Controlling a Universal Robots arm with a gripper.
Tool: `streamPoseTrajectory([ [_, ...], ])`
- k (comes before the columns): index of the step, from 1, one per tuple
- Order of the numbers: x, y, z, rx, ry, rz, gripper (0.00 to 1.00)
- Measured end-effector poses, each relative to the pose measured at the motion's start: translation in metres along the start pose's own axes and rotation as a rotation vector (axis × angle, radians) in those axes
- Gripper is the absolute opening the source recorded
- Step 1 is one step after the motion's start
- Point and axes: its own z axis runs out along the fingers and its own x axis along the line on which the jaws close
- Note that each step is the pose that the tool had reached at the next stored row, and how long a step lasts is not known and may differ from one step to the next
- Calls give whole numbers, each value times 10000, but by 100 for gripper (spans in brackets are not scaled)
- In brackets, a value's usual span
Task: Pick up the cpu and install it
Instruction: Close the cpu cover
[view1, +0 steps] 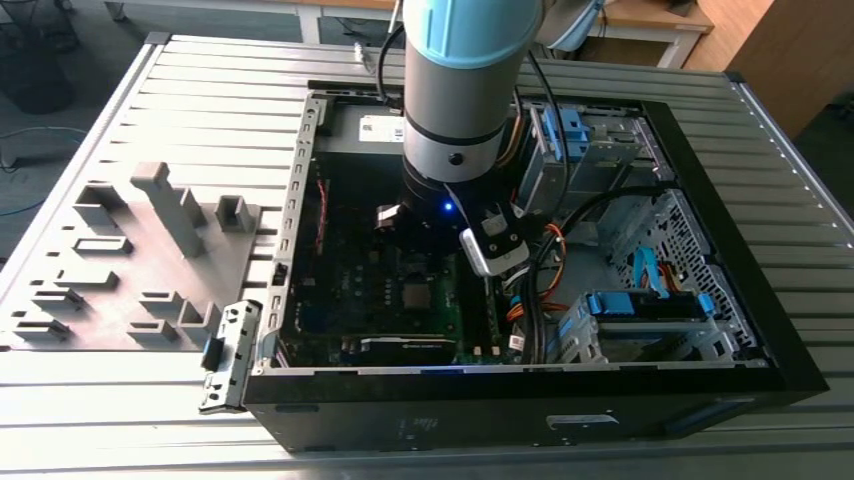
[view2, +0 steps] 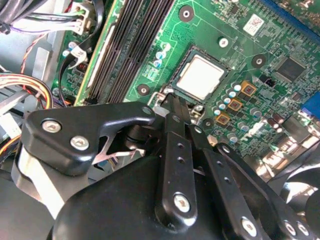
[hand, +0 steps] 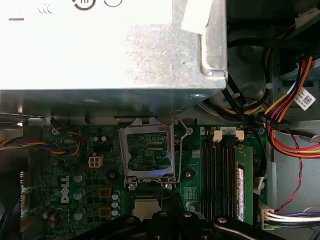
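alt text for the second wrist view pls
The cpu lies flat in its socket on the green motherboard, silver top showing. The black gripper is in the foreground, reaching to the socket's edge, with memory slots alongside.

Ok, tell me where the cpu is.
In the second wrist view, the cpu lies in the motherboard socket, beside the memory slots.

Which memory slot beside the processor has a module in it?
The outermost slot, farthest from the cpu: it holds a green module, while the other slots are empty and black.
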Motion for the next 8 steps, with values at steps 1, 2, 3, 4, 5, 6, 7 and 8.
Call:
streamPoseTrajectory([
  [1,0,2,0,1,1,0,11],
  [2,-1,4,0,2,1,0,11],
  [3,-2,6,1,3,2,0,11],
  [4,-4,11,2,3,1,0,11],
  [5,-6,16,3,2,1,0,11],
  [6,-7,20,4,2,1,0,11],
  [7,-9,23,5,2,1,0,11],
  [8,-11,27,6,2,1,1,11],
])
